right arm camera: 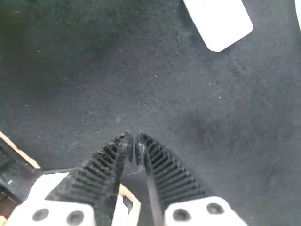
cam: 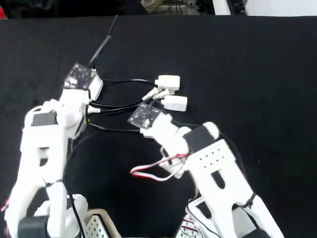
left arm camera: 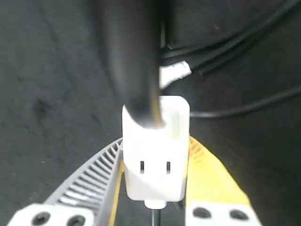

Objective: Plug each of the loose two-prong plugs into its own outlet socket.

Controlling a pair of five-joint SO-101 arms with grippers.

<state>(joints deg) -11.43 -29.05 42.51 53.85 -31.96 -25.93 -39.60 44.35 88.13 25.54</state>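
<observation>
- Two jaws of your left gripper clamp the white outlet socket by its sides, slots left bare, likely so a plug can enter.
- Your right gripper sits pinched shut above the black table, near a white block, seemingly holding nothing.

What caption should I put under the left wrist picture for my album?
The left claw grips a white socket with two slots, among black cords.

No readable text, numbers or signs, outlet socket face plain with two slots, white blocks too small to tell print.
</observation>
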